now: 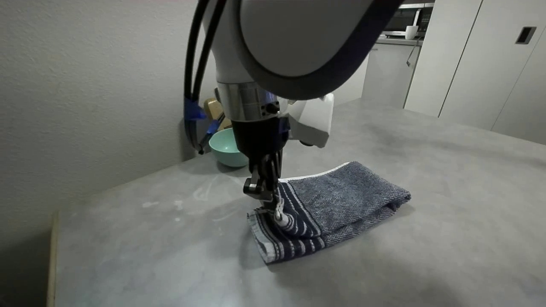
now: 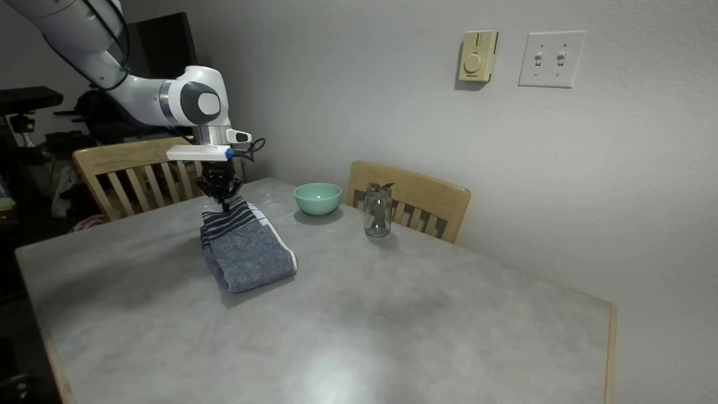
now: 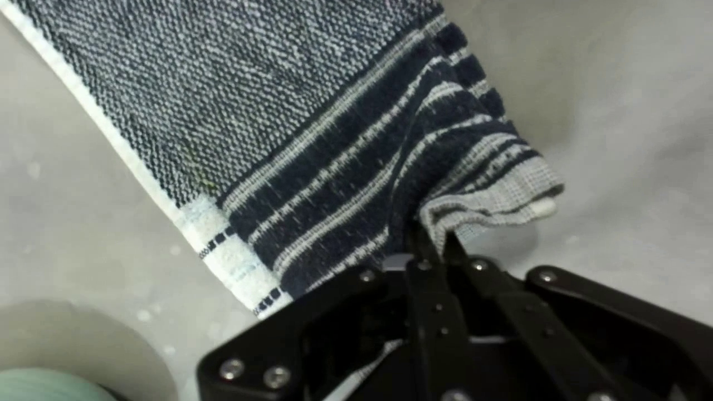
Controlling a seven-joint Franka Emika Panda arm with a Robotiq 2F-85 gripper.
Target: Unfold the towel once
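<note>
Grey table [image 2: 449, 314], folded towel [image 1: 345, 192], gripper [image 3: 438, 250] clamped on its striped end

A pale wall [image 2: 392, 112] rises past the towel's white-edged side, well apart from it. The grey table spreads under the towel and out around it. In both exterior views the white robot arm [image 2: 196, 98] stands over the towel's striped end. A wooden chair [image 2: 126, 151] is beyond that end of the towel; a second chair [image 2: 415, 188] is well apart from the towel, past its white edge.

The towel lies on the table, folded into a longish rectangle of layers, grey-blue with navy and white stripes at the end under the arm. There its lower layer lies flat, while the upper layer is rucked up into a curl.

The gripper points down at the towel's striped end; in the wrist view its fingers [image 3: 431, 301] are close together, the curled cloth pinched between them.

Near the towel, off its white-edged side, a teal bowl [image 2: 318, 201] stands upright. Farther from the towel, on the same side, stands a glass jar [image 2: 377, 220] with metal utensils [image 2: 375, 188] in it.
</note>
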